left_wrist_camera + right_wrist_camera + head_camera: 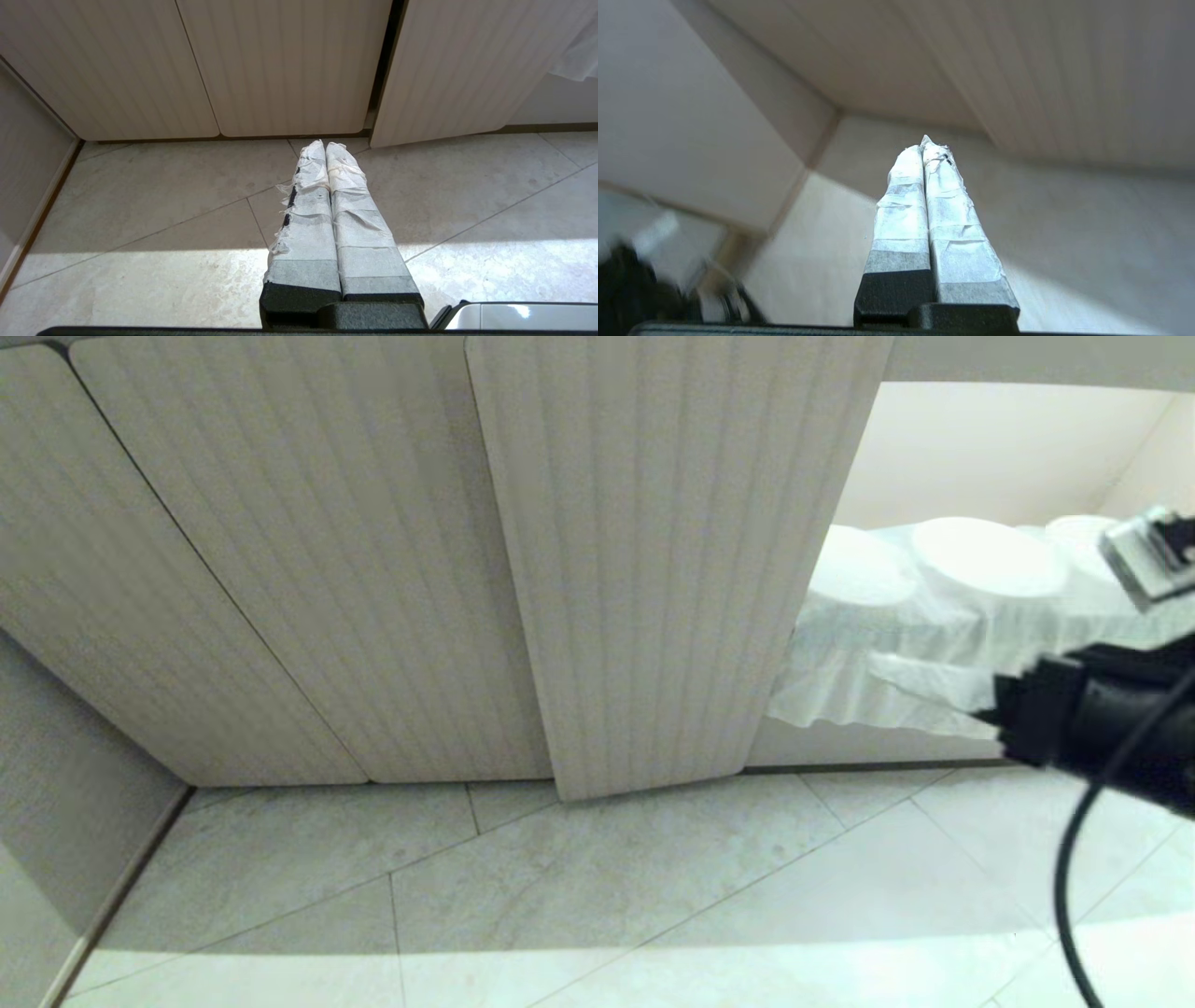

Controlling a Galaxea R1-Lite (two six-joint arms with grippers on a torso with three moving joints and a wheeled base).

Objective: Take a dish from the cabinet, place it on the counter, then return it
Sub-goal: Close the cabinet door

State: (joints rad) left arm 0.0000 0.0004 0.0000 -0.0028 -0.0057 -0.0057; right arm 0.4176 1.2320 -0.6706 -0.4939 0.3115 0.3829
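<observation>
With right gripper (924, 149) and parked left gripper (325, 147) both clenched empty and dish unseen, presumably behind the ajar ribbed cabinet door (653, 569): risk of right arm (1102, 728) brushing cloth-draped plates (990, 555) or knocking that door shut.

The cabinet (373, 569) stands low at the floor — beige, vertically ribbed doors, two shut flush, the rightmost door (663, 560) swung ajar.

cloth-draped niche shelf (934, 737) with white plates (985, 555) on the cloth (878, 644), above pale tiled floor (560, 896)
</observation>
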